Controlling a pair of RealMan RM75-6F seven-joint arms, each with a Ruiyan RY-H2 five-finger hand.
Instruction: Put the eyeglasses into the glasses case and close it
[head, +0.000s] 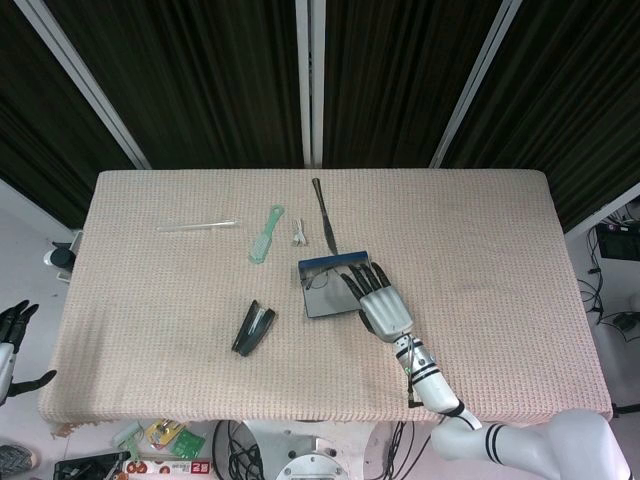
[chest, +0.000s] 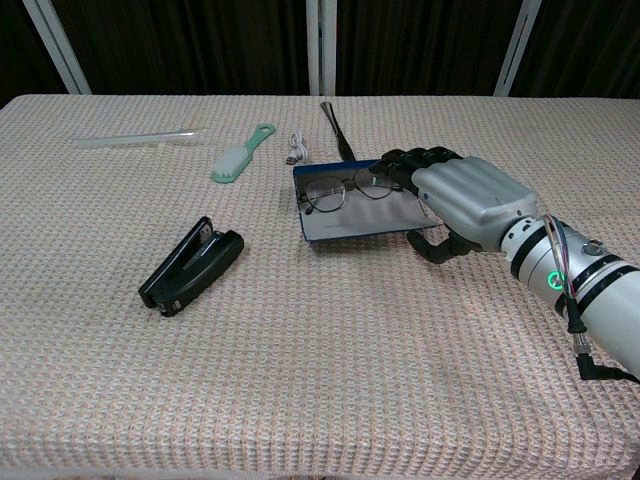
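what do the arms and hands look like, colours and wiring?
Right hand: silver-grey back, black fingers. Its white forearm carries black bands, a green light at the wrist and thin exposed cables. Left hand, at the frame edge, looks black with a pale wrist.

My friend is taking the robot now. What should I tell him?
Right hand lies flat over the right side of the open glasses case, fingers by the eyeglasses; whether it grips anything cannot be told.
Left hand hangs off the table's left edge, fingers apart, holding nothing.
Done: eyeglasses lie on the open case.
Left: settle them in and close the case.
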